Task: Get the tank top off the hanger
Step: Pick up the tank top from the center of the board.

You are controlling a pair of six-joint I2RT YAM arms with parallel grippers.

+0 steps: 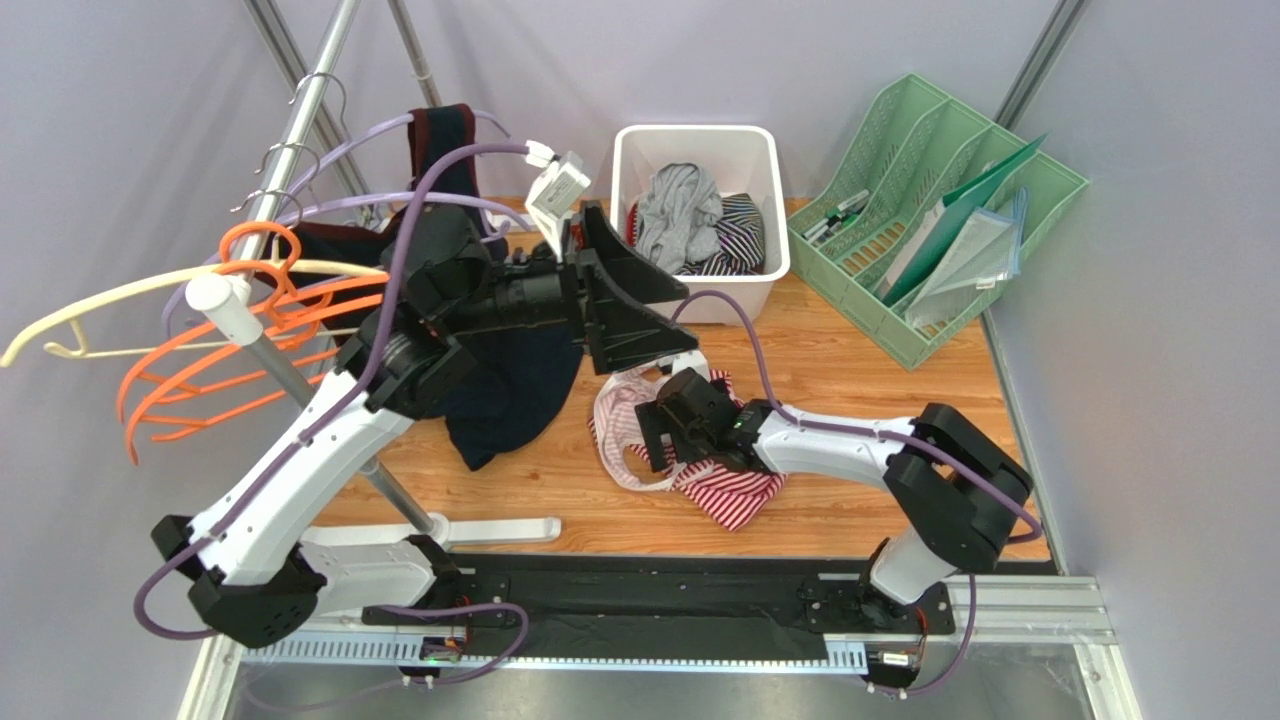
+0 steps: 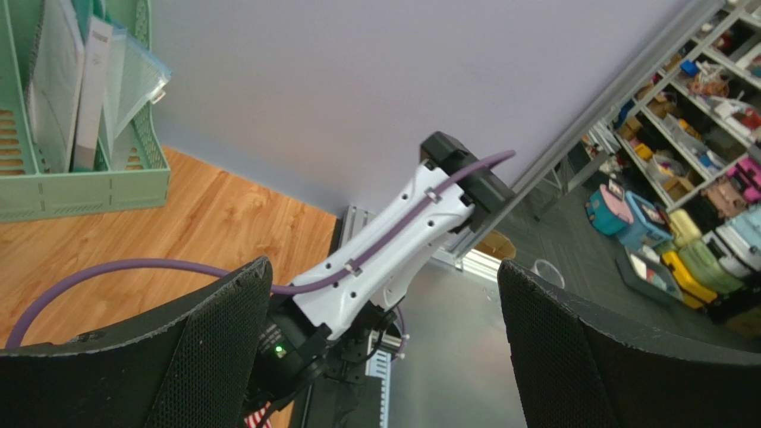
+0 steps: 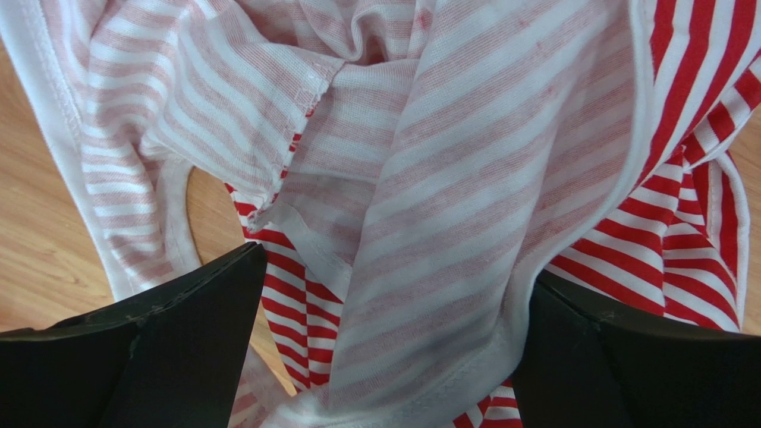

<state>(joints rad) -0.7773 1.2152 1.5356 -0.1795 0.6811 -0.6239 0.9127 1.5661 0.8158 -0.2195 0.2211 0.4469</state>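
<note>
Directly beneath right claw (image 3: pixel 397 267), striped tank top (image 3: pixel 447 160)

Your tank top (image 3: pixel 429 178) is thin knit cloth, matt, with stitched hems. Table (image 1: pixel 842 360): smooth wood grain, satin sheen. Rack pole (image 1: pixel 308 113): polished metal. Orange hangers (image 1: pixel 301 308), white bin (image 1: pixel 694 138) and green file tray (image 1: pixel 1052 173): smooth plastic. Left gripper (image 2: pixel 382 294) pads (image 2: pixel 214 357): matt black with a fine mesh texture.

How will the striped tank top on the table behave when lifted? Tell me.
Probably floppy: the striped tank top lies crumpled in soft folds on the table. Likely light, since the knit looks thin. Loose straps may trail and snag when the right gripper lifts it.
</note>
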